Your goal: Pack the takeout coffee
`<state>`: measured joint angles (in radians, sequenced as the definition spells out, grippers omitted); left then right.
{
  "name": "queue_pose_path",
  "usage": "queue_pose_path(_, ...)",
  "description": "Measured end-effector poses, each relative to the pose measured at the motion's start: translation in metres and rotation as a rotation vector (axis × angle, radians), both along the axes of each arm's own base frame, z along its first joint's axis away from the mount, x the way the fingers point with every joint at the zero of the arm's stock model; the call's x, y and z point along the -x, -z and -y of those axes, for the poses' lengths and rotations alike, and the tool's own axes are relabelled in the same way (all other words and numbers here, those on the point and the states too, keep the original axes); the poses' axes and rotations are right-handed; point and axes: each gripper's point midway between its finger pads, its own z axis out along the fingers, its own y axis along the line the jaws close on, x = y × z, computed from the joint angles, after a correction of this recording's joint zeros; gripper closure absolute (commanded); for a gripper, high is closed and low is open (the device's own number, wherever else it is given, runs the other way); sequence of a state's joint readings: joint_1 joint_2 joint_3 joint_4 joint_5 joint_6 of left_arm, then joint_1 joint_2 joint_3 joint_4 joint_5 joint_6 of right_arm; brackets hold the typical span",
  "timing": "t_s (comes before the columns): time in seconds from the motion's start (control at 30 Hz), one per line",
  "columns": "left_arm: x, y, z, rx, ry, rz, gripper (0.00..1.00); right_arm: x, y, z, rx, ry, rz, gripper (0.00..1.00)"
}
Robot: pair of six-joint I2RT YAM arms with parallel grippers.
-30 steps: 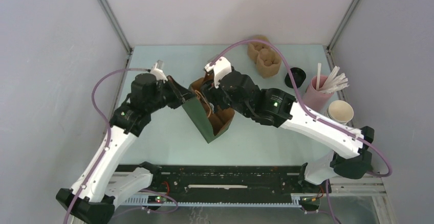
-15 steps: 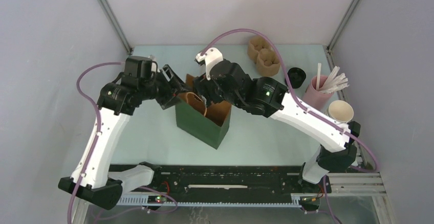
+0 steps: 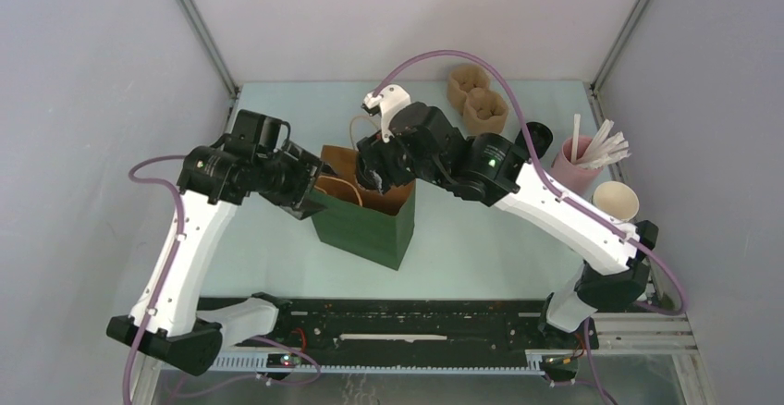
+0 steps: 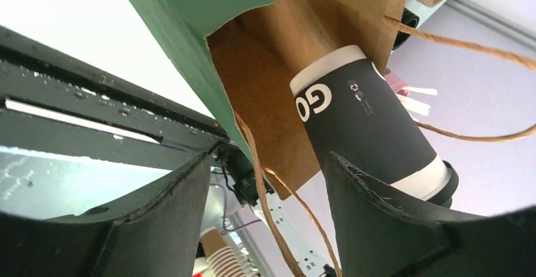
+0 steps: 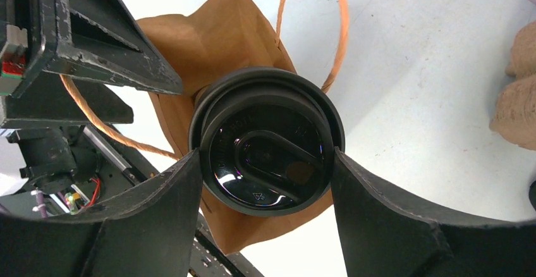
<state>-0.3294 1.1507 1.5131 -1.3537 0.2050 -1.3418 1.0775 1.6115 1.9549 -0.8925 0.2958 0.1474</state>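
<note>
The takeout coffee (image 4: 366,125), dark with white bands and a black lid (image 5: 268,141), hangs in the mouth of the green paper bag (image 3: 356,229). My right gripper (image 5: 265,155) is shut on the lid's sides, and in the top view it (image 3: 374,172) sits over the bag's opening. The cup's lower part lies inside the bag's brown lining (image 5: 208,43). My left gripper (image 3: 312,192) stands open at the bag's left rim. In the left wrist view one twine handle (image 4: 272,188) runs loose between its fingers (image 4: 268,163).
Brown pulp cup carriers (image 3: 476,100) lie at the back. A spare black lid (image 3: 536,137), a pink cup of white straws (image 3: 573,169) and a stack of lidless paper cups (image 3: 615,202) stand at the right. A black rail (image 3: 398,326) runs along the near edge.
My left gripper has opened and let go of the bag's rim. The bag has swung from tilted to upright. My right arm has shifted slightly with the cup still held.
</note>
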Motion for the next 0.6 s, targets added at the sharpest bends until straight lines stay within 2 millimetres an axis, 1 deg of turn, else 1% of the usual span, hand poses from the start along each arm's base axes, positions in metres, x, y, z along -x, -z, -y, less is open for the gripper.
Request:
queue_pose_path(0.13, 0.007, 0.002, -0.002, 0.024, -0.063, -0.053, 0.29, 0.004, 0.000, 0.005, -0.008, -0.015, -0.012, 0.55)
queue_pose_path(0.23, 0.011, 0.007, -0.004, 0.030, -0.101, -0.087, 0.31, 0.004, -0.003, 0.005, -0.017, -0.025, -0.012, 0.55)
queue_pose_path(0.33, 0.012, 0.014, -0.006, 0.018, -0.118, -0.117, 0.37, 0.004, -0.003, 0.004, -0.020, -0.030, -0.011, 0.55)
queue_pose_path(0.6, 0.002, 0.030, -0.009, -0.027, -0.142, -0.155, 0.58, 0.006, -0.003, 0.003, -0.021, -0.046, -0.014, 0.55)
